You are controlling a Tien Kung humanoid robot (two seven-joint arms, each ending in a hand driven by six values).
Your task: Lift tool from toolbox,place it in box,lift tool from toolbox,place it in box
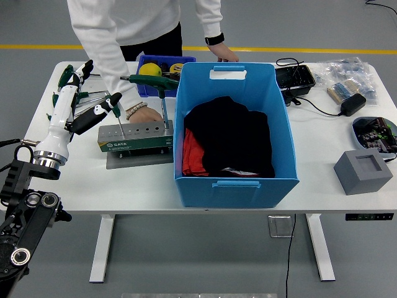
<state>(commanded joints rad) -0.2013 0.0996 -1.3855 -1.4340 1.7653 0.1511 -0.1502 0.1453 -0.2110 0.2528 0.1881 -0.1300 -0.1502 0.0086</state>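
Note:
A grey-green tool holder [133, 138] lies left of the big blue box [273, 124], which has black and red cloth in it. Two green T-handle keys stand in the holder: one at its left end [114, 103] and a taller one at its right end [147, 79]. My left hand [88, 93] hovers just left of the left key, fingers spread and pointing up, thumb reaching toward the handle, holding nothing. A person in a white top rests one hand [146, 115] on the holder's far side and the other hand [227, 56] on the box's far rim.
Several loose green T-handle keys [93, 94] lie at the far left. A small blue bin [162, 62] with yellow items stands behind the holder. To the right are a black tray [294, 77], a power adapter [352, 103], plastic bags [347, 71] and a grey block [363, 171].

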